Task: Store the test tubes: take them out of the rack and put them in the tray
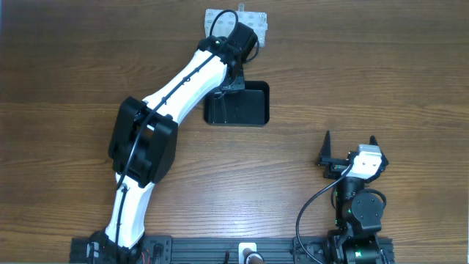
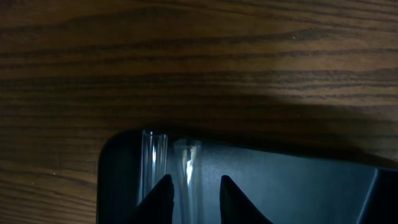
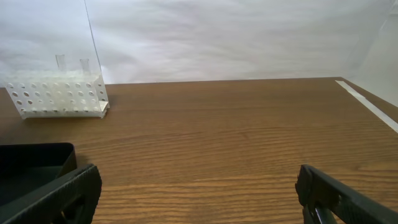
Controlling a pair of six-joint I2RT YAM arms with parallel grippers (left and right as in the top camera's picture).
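The black tray [image 2: 298, 186] lies on the wooden table, and my left gripper [image 2: 194, 183] hovers over one end of it. Two clear test tubes lie there side by side: one [image 2: 152, 162] along the tray's wall, the other [image 2: 186, 171] between my left fingers, which stand wider than the tube. In the top view the left arm [image 1: 183, 81] stretches to the tray [image 1: 253, 117], partly covering the white rack [image 1: 256, 22] behind it. The rack [image 3: 59, 96] holds two upright tubes [image 3: 60, 62]. My right gripper [image 1: 349, 150] rests open near its base, holding nothing.
Bare wooden tabletop surrounds the tray on all sides. A white wall rises behind the rack [image 3: 249, 37]. The table's right edge carries a pale strip [image 3: 367, 102]. The tray's near corner [image 3: 31, 165] lies off to the left of my right gripper.
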